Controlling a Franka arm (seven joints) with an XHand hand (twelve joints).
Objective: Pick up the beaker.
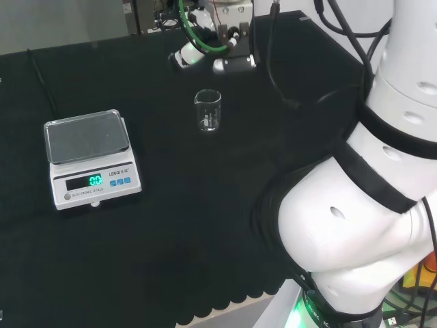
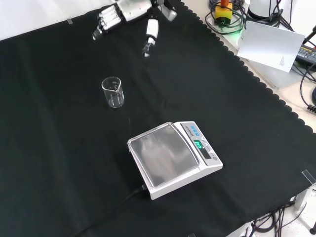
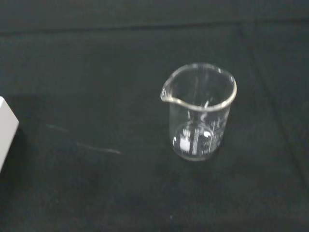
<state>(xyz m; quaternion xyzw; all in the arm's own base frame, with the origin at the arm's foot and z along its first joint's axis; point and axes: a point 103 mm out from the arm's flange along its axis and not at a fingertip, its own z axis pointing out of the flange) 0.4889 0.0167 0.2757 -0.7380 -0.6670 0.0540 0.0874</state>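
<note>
A small clear glass beaker (image 1: 208, 111) stands upright and empty on the black cloth, seen also in the front view as the beaker (image 2: 113, 92) and close up in the wrist view as the beaker (image 3: 199, 112), spout turned aside. The black and white hand (image 2: 122, 16) hovers above the cloth beyond the beaker at the front view's top, fingers straight and spread, the thumb (image 2: 150, 34) pointing down. In the head view the hand (image 1: 205, 56) is farther off than the beaker and apart from it. Nothing is between its fingers.
A white digital scale (image 1: 89, 156) with a steel pan stands at the head view's left, well apart from the beaker; in the front view the scale (image 2: 173, 158) sits nearer the camera. The cloth's scalloped edge (image 2: 256, 79) runs along the front view's right.
</note>
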